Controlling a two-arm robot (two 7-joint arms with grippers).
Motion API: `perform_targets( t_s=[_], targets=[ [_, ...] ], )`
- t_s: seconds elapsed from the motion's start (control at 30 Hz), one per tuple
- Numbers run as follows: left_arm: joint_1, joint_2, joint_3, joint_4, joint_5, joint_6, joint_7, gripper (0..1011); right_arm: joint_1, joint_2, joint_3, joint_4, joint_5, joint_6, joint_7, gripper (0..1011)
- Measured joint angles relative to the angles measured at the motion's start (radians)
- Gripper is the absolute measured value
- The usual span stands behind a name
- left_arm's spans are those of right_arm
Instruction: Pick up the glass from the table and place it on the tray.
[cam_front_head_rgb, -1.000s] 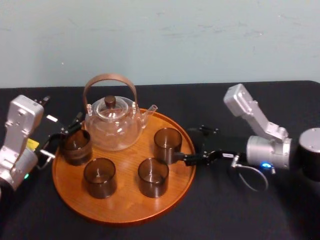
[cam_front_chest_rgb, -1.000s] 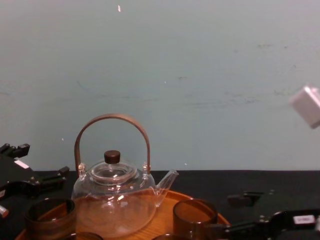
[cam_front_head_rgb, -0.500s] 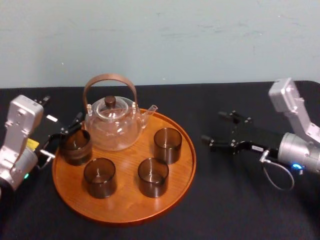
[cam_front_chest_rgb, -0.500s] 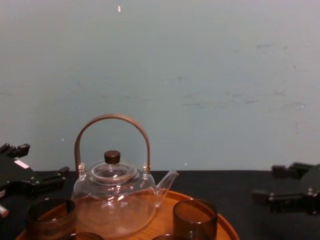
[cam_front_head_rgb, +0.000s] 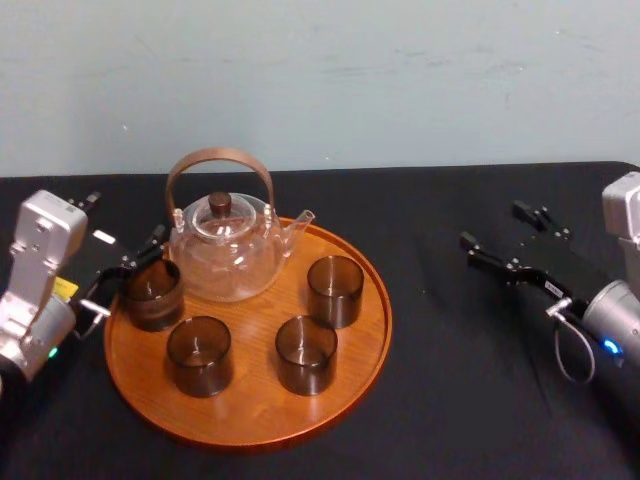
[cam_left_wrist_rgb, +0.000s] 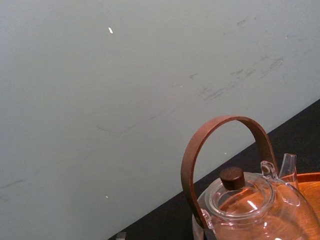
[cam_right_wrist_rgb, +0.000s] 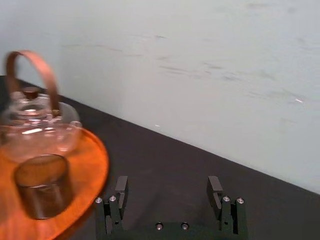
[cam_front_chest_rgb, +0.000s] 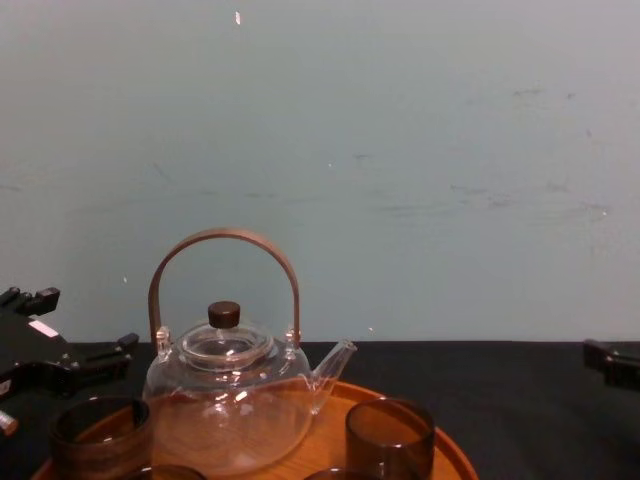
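Black tabletop (cam_front_head_rgb: 450, 390), pale wall (cam_front_head_rgb: 400, 70); right claw (cam_right_wrist_rgb: 167, 182) spread wide, left claw (cam_front_head_rgb: 128, 270) beside tray (cam_front_head_rgb: 250, 405).

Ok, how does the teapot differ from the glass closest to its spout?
The teapot is clear; the glass is dark-tinted. The teapot is larger, with an arched brown handle, lid and spout; the glass is a plain open cylinder. Both stand upright on the tray.
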Motion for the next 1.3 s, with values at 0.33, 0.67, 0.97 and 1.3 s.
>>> perform_targets(
  t_s=[0.33, 0.67, 0.97, 1.3],
  targets=[
    [0.000, 0.000, 0.000, 0.000, 0.000, 0.000, 0.000, 1001, -0.007, -0.052, 0.027, 0.058, -0.035, -0.007, -0.059, 1002],
    [0.000, 0.000, 0.000, 0.000, 0.000, 0.000, 0.000, 1001, -0.004, -0.066, 0.035, 0.071, -0.046, -0.003, -0.066, 1002],
    [0.000, 0.000, 0.000, 0.000, 0.000, 0.000, 0.000, 1001, -0.005, -0.064, 0.034, 0.069, -0.045, -0.003, -0.066, 1002],
    [0.000, 0.000, 0.000, 0.000, 0.000, 0.000, 0.000, 1001, -0.006, -0.063, 0.033, 0.068, -0.044, -0.003, -0.066, 1002]
  ],
)
